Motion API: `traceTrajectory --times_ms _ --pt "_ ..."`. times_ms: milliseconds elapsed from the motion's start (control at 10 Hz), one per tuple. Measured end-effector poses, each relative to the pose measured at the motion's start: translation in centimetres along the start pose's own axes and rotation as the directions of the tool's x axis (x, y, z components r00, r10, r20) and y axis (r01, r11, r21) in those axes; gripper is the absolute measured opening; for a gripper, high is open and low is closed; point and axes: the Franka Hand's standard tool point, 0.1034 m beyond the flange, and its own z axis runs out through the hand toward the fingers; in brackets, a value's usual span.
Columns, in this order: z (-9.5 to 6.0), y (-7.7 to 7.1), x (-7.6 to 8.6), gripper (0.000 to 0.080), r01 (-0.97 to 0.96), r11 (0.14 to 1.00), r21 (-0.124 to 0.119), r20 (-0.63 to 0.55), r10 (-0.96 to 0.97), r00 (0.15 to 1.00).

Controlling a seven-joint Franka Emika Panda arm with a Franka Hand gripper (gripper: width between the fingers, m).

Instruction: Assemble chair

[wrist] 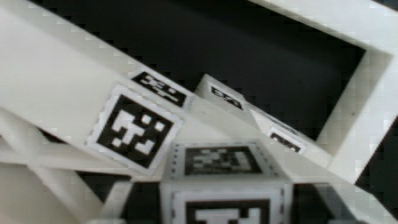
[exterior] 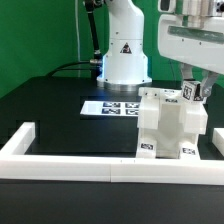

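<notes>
Your fingers [exterior: 199, 92] are clamped on a tagged piece [exterior: 187, 92] at the chair's [exterior: 168, 122] one o'clock, likely lining it up while the rail [exterior: 70, 165] braces the chair.

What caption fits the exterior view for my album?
Robot's shut tool at the top of the white chair, near the marker board.

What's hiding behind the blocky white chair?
The marker board lies flat behind the chair, with the robot's base further back. The chair hides where the board ends.
</notes>
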Motion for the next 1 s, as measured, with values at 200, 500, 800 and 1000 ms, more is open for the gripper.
traceTrajectory --times_ms 200,500,800,1000 --pt "0.04 -0.02 -0.10 0.0339 -0.071 0.997 0.000 0.001 0.071 0.997" --pt "0.17 0.08 -0.12 0.0609 0.016 1.000 -0.005 0.002 -0.016 1.000" --pt "0.14 -0.03 -0.20 0.0648 0.236 0.972 -0.002 -0.002 -0.236 0.972" --pt "0.16 -0.01 -0.15 0.0649 0.386 0.923 -0.003 -0.002 -0.386 0.923"
